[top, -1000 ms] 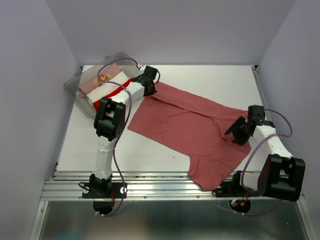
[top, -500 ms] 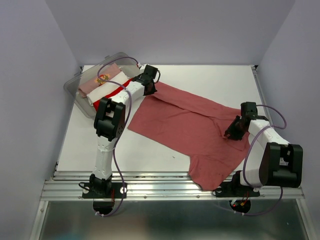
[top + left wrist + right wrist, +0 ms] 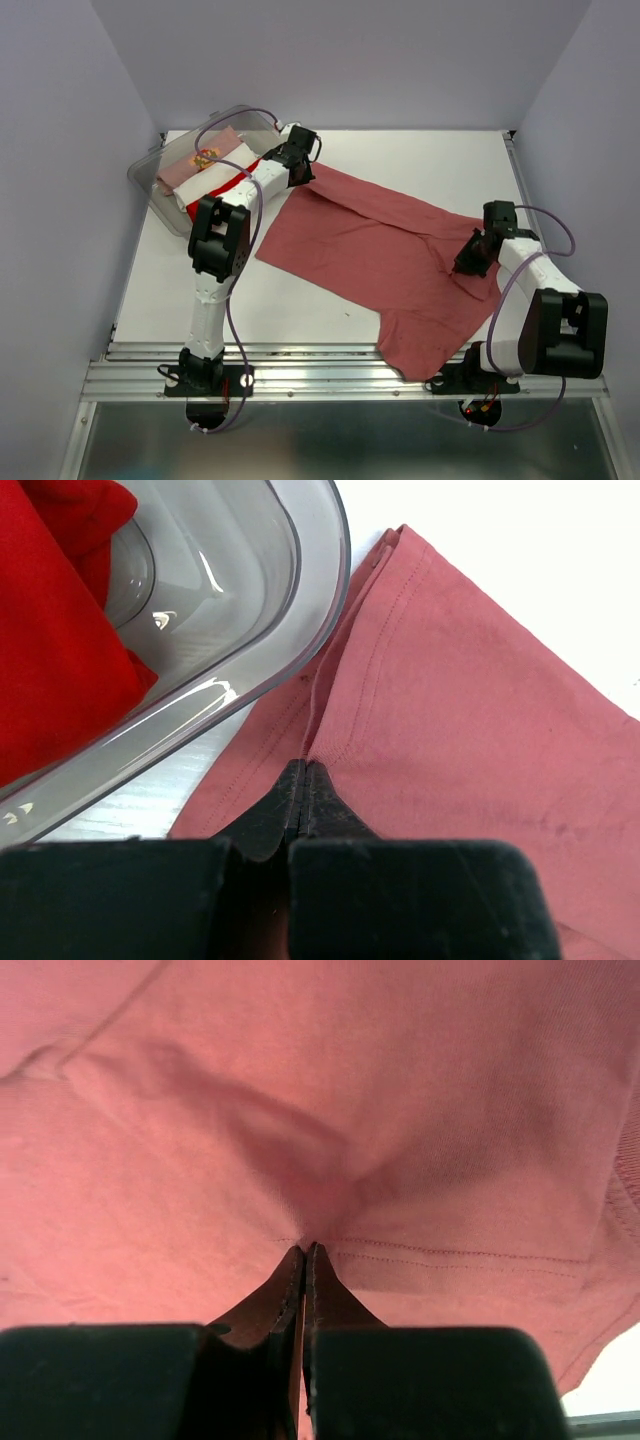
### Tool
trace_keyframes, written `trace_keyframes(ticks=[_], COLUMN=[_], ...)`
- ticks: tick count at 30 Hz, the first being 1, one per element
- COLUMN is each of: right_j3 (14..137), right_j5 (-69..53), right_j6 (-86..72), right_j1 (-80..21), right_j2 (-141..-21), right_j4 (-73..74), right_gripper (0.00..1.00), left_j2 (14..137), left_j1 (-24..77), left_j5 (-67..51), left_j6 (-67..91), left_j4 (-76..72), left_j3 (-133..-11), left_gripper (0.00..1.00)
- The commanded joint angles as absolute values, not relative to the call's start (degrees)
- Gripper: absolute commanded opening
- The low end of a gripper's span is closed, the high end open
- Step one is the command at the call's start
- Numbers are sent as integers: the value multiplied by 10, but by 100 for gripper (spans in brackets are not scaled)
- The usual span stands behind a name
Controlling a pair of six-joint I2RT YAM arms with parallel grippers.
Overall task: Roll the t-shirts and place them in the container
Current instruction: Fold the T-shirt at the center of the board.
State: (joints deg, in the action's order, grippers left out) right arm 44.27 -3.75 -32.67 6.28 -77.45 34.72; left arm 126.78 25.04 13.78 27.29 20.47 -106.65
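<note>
A large brick-red t-shirt (image 3: 380, 250) lies spread flat across the table. My left gripper (image 3: 303, 172) sits at the shirt's far-left corner beside the clear tub (image 3: 150, 185); in the left wrist view it (image 3: 303, 767) is shut on a raised fold of the shirt (image 3: 470, 710). My right gripper (image 3: 466, 264) is at the shirt's right side; in the right wrist view it (image 3: 305, 1250) is shut on the stitched hem, and the cloth (image 3: 300, 1110) puckers at the tips. Pale pink (image 3: 195, 165), white (image 3: 215, 177) and bright red (image 3: 236, 186) rolled bundles lie in the tub.
The tub's rim (image 3: 262, 670) runs right next to the left fingers, with bright red cloth (image 3: 50, 630) inside it. A metal rail (image 3: 330, 365) lines the near table edge. Bare white table (image 3: 430, 160) lies behind the shirt. Lilac walls stand on three sides.
My right gripper moved in over the shirt's right edge and closed on the hem. The left gripper has stayed shut at the far-left corner.
</note>
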Motion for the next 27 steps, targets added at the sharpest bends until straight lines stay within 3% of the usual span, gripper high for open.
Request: trace_keyframes(ticks=[1, 27], right_j3=[492, 490], right_j5=[-24, -49], right_j6=[-306, -287], right_j1=[58, 53], right_j2=[-736, -698], right_j4=[373, 439], right_gripper=[1, 1], left_j2=[1251, 1261], left_j1=[246, 221], left_j5=[153, 153], left_j6=[261, 248], left_j4=[210, 214], left_j3=[-1099, -1076], left_gripper=[0, 0])
